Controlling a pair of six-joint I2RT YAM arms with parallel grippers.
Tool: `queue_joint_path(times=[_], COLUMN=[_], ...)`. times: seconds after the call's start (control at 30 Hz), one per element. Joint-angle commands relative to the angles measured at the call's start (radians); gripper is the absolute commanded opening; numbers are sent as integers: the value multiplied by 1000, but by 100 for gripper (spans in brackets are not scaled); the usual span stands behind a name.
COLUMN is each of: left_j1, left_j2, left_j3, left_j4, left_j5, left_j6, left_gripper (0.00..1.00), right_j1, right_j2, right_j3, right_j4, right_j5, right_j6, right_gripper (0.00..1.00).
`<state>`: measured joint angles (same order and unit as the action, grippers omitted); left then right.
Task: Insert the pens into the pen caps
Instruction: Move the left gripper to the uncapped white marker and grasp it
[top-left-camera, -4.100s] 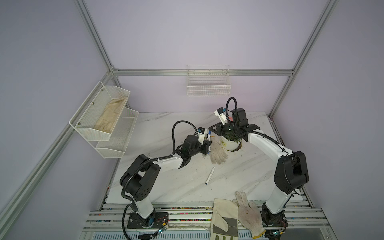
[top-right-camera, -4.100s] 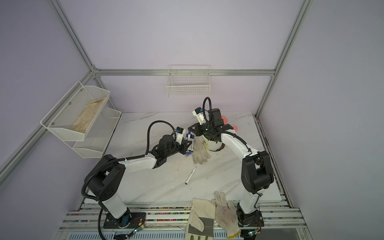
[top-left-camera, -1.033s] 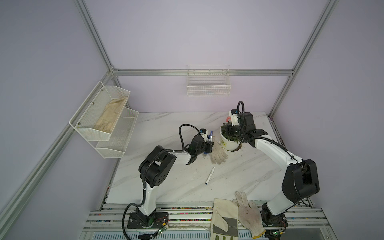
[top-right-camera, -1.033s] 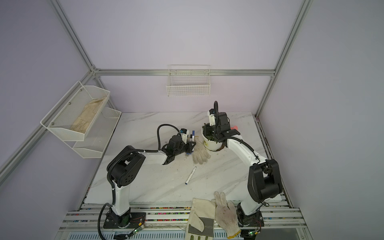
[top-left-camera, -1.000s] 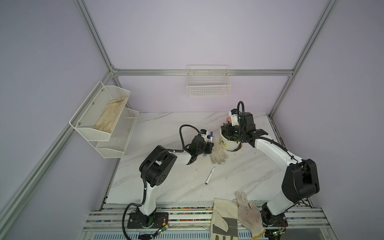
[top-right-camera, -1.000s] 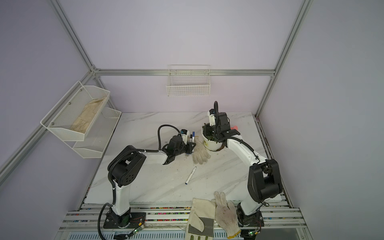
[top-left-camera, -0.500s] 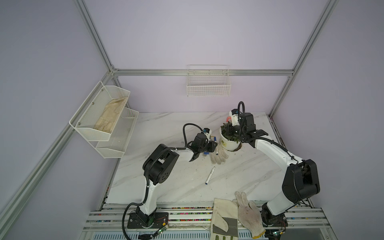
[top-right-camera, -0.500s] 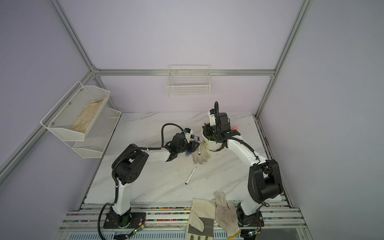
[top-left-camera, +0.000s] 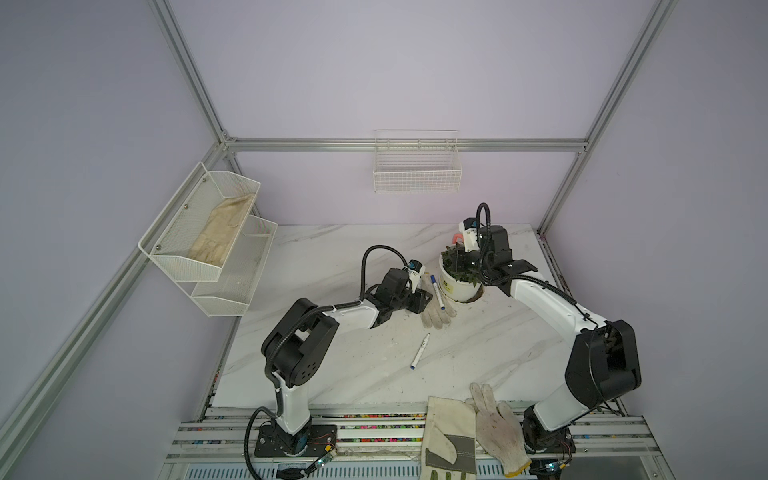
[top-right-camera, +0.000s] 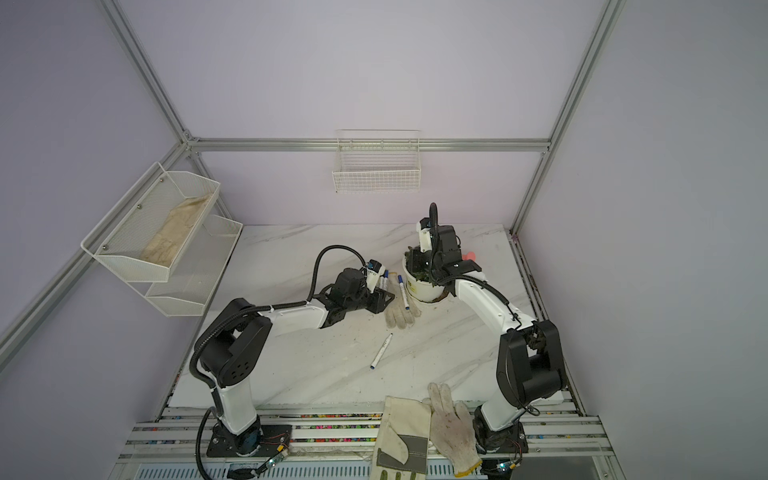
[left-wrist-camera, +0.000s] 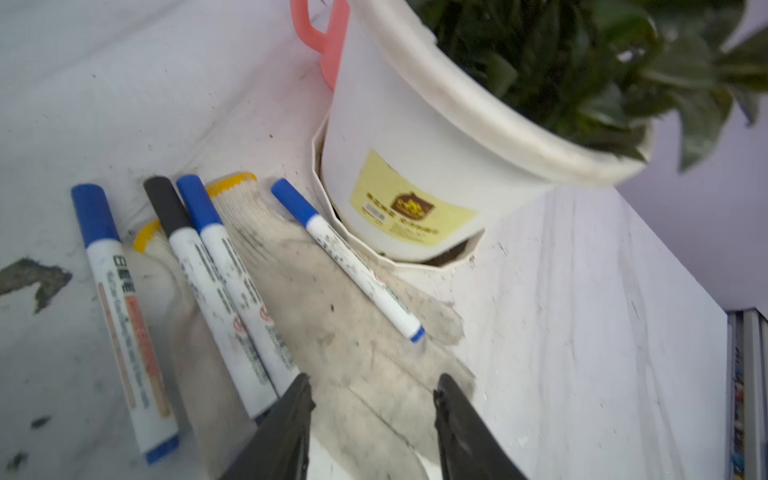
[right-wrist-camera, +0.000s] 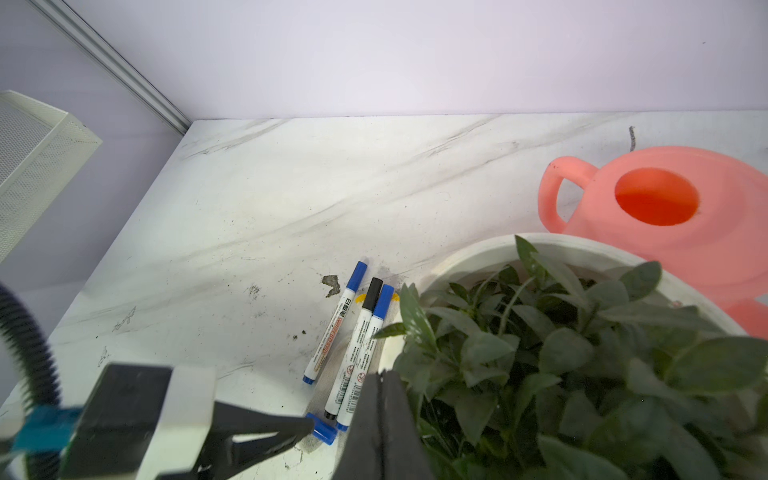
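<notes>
Left pincer (left-wrist-camera: 372, 380), jaws apart and empty, hovers over the glove (left-wrist-camera: 340, 332). Four capped pens (left-wrist-camera: 216, 249) lie grouped at the pot's (left-wrist-camera: 415, 137) 9 o'clock, seemingly a finished pile. A fifth pen (top-left-camera: 419, 351) lies on the surface at the glove's 6 o'clock. Right pincer (right-wrist-camera: 384, 374), jaws together, hangs over the plant (right-wrist-camera: 540, 353), clear of the work.

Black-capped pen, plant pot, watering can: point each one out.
black-capped pen (left-wrist-camera: 168, 205), left wrist view, on its black cap
plant pot (left-wrist-camera: 386, 124), left wrist view, on its white side wall
watering can (right-wrist-camera: 723, 249), right wrist view, on its pink body
</notes>
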<state>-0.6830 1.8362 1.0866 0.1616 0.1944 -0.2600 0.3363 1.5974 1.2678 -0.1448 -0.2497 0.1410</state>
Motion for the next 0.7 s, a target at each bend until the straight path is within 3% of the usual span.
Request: queue_joint_path(times=[0.0,0.2,0.4,0.57,0.67], left_j1=[-61,-117,-148,-181,-197], left_j2=[-67,-98,-6,26,39], left_j3=[-72,-40,111,140,153], left_j4=[-184,-353,-593,-646,-685], left_j5=[-43,-96,-101,-153,-197], left_j6=[205,297,359,409,427], left_gripper=[56,69,73,70,58], right_j1=[-3,-3,-2,-2,-2], right_j2=[-28,-22,-40,-64,-66], right_j3=[-17,-20,-37,-54,-53], right_j4=[22,30,42,60,60], right_j5=[10,3,1,0,0], right_j6=[-6,-1,2,8,17], right_gripper=[0,0,0,0,0])
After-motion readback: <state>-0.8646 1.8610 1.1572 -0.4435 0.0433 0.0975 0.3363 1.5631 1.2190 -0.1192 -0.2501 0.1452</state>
